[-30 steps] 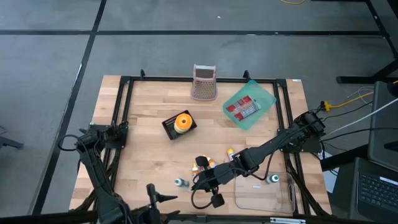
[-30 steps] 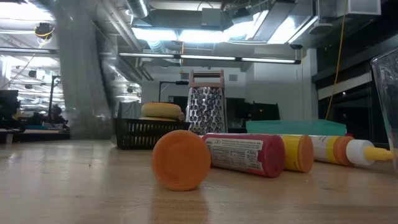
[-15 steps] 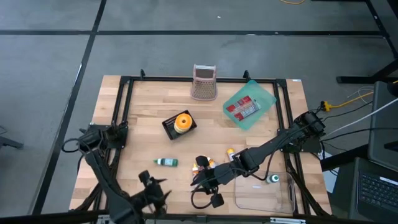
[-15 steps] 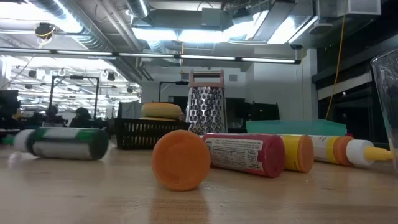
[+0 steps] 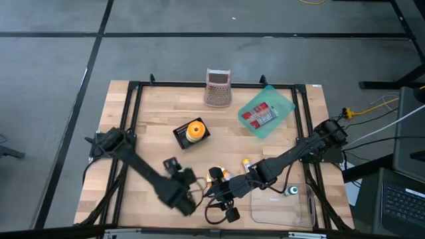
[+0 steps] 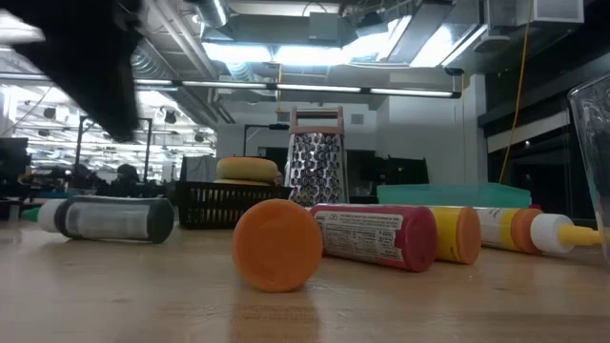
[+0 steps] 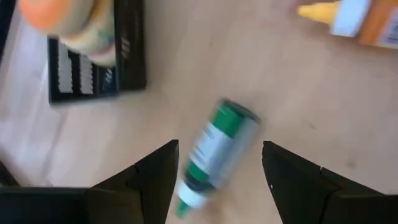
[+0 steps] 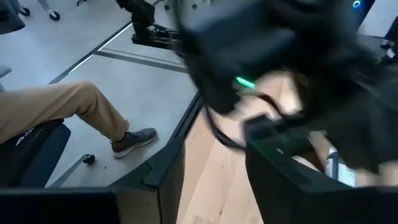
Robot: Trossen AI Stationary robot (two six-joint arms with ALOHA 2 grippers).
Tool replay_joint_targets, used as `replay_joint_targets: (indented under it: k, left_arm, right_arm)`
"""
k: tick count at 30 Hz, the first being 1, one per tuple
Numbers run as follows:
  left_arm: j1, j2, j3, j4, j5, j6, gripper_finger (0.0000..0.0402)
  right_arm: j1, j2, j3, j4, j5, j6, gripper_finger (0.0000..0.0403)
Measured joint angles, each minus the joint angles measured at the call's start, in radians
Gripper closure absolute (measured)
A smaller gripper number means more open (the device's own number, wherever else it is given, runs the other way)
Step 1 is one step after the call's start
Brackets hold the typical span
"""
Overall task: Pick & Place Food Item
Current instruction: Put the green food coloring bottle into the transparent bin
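Note:
A green-and-white bottle [image 7: 214, 149] lies on its side on the wooden table [image 5: 146, 113], also seen in the low view [image 6: 105, 217]. My left gripper [image 7: 217, 180] hangs open over it, tipped down. One finger stands on each side of the bottle's white cap end, touching nothing. In the high view the left gripper [image 5: 178, 171] covers the bottle. My right gripper [image 8: 211, 180] is open with nothing between its fingers. It hovers near the table's front edge [image 5: 211, 192], just right of the left arm.
A black basket with an orange-topped bun [image 5: 192, 131] sits mid-table. A grater [image 5: 218, 87] and a teal tray with a red packet [image 5: 265, 111] stand at the far side. A red tube [image 6: 372, 236] and squeeze bottles [image 6: 534, 232] lie by the right gripper. A clear container [image 5: 282, 206] stands front right.
The green-and-white bottle was by my right gripper's fingertips near the front edge. It now lies on the table farther left and back, and has rolled a little. My left gripper has swung from the front edge toward the bottle and tipped down over it.

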Motion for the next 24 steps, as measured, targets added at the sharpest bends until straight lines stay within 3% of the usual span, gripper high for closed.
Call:
replay_joint_targets:
  k: [10,17,24]
  left_arm:
    - [0.149,0.0,0.0,0.085,0.243,0.414,0.0176]
    - [0.161,0.001,-0.016,0.11,0.333,0.484,0.0176]
    - [0.18,0.003,-0.113,0.153,0.336,0.515,0.0176]
  right_arm:
    - [0.043,0.0,0.0,-0.011,0.0,-0.023,0.0238]
    - [0.049,0.0,0.0,-0.042,-0.001,-0.034,0.0238]
    - [0.049,0.0,0.0,-0.044,0.0,-0.034,0.024]
